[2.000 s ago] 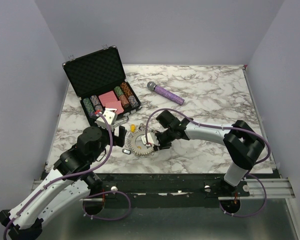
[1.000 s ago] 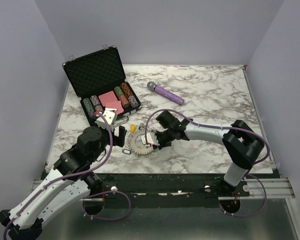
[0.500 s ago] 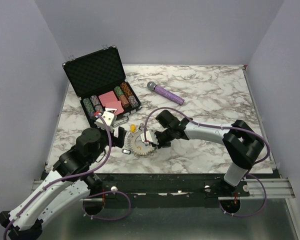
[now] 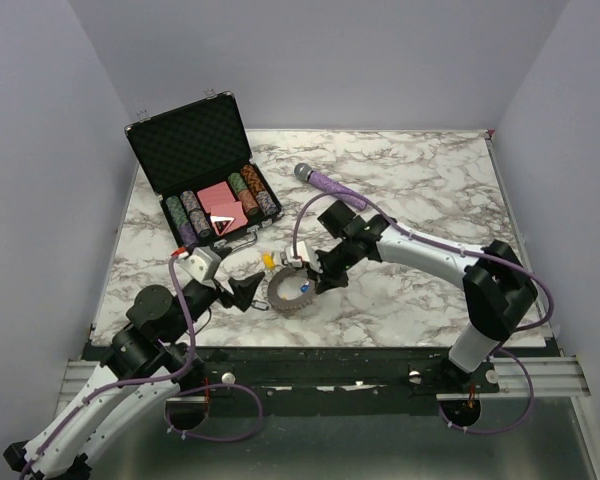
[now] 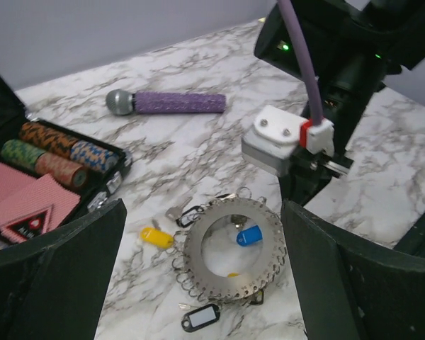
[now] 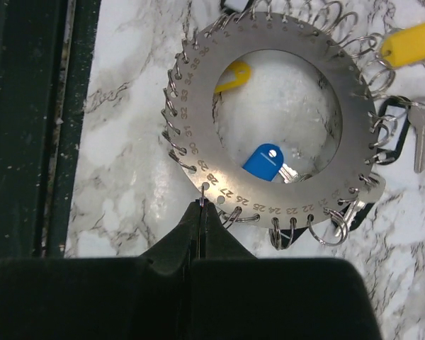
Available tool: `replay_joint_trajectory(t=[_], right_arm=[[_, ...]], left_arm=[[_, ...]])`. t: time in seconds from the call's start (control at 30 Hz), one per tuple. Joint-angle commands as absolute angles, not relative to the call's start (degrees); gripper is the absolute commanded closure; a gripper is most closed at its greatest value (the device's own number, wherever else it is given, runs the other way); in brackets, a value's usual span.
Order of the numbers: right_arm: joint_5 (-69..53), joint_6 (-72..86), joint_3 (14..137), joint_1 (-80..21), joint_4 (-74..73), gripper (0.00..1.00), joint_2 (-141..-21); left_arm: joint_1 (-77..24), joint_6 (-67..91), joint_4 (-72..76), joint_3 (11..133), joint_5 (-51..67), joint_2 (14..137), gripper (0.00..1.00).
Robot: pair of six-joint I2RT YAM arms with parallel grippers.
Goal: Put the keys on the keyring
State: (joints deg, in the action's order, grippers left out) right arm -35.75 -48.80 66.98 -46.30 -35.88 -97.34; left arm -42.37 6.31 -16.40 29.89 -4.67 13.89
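The keyring [image 4: 280,301] [image 5: 198,263] [image 6: 188,117] is a flat numbered steel disc lifted off the marble, edged with small split rings. My right gripper [image 4: 309,276] [image 6: 201,205] is shut on one thin split ring at the disc's rim. A blue key [image 5: 249,234] [image 6: 265,161] shows through the disc's hole. Beside the disc lie a yellow key [image 4: 268,260] [image 5: 158,236] [image 6: 411,41] and a black-framed white-tagged key [image 5: 200,317]. My left gripper [image 4: 244,290] [image 5: 202,234] stands open just left of the keyring, holding nothing.
An open black case [image 4: 195,135] with poker chips and cards stands at the back left. A purple microphone [image 4: 332,187] [image 5: 170,103] lies behind the right arm. The table's front edge [image 4: 310,350] runs just below the keyring.
My right gripper has closed on the split ring at the keyring's rim. The left gripper has turned and sits a little higher.
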Motion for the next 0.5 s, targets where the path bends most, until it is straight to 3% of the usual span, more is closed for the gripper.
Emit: replay_joint_trajectory(t=[0.0, 0.1, 0.23, 0.47], right_arm=[[-43.3, -46.8, 70.1, -41.9, -45.0, 1.0, -91.4], [-48.8, -46.1, 71.5, -37.8, -47.3, 1.0, -89.2], [-50.3, -46.1, 70.8, -35.9, -48.1, 1.0, -86.3], [-52.3, -47.3, 70.0, -35.2, -49.6, 1.0, -83.7]], left_arm=[[-42.1, 9.9, -3.7, 25.6, 9.2, 14.1, 0.01], [-42.3, 13.3, 1.4, 25.1, 17.2, 18.9, 0.06], [-43.4, 14.5, 9.9, 23.8, 26.2, 27.1, 0.22], [-52.5, 3.4, 14.9, 25.8, 18.0, 39.4, 0.25]])
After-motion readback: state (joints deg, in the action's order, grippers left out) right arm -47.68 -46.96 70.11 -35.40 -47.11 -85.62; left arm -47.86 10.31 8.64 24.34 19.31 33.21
